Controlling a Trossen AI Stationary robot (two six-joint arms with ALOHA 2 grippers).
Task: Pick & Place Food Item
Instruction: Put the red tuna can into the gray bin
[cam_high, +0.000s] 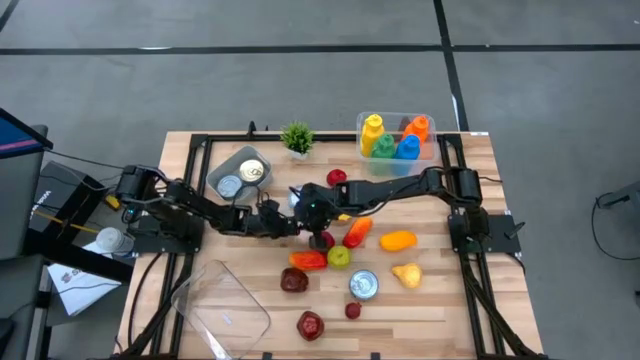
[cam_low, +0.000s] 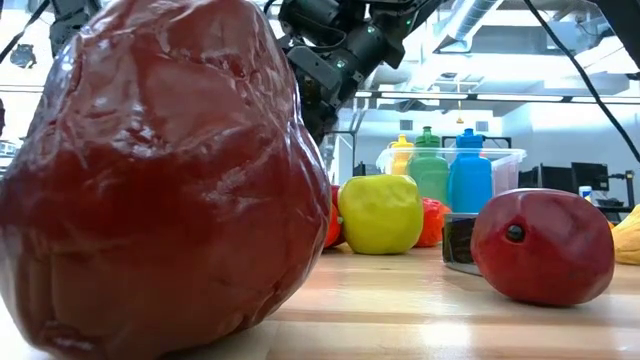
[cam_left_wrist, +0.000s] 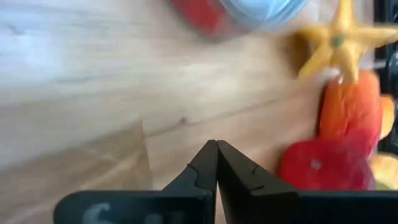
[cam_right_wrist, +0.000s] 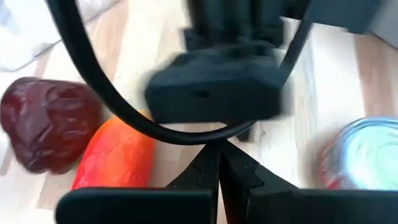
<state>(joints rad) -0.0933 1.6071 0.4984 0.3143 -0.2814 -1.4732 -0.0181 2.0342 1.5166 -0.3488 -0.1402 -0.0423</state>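
Note:
Plastic food items lie on the wooden table: a red-orange pepper (cam_high: 308, 260), a green apple (cam_high: 339, 257), an orange piece (cam_high: 357, 232), a dark red piece (cam_high: 293, 280) and others. My left gripper (cam_high: 297, 228) reaches in from the left and is shut over bare wood (cam_left_wrist: 216, 146); a red piece (cam_left_wrist: 317, 165) lies just beside it. My right gripper (cam_high: 312, 215) comes from the right, is also shut (cam_right_wrist: 219, 152) and hangs above the table close behind the left wrist (cam_right_wrist: 211, 81). Neither holds anything.
A clear bin of coloured bottles (cam_high: 395, 138) and a small plant (cam_high: 296, 137) stand at the far edge. A grey tray with cans (cam_high: 240, 172) is at far left, a clear tub (cam_high: 222, 305) at near left and a can (cam_high: 363, 284) among the food.

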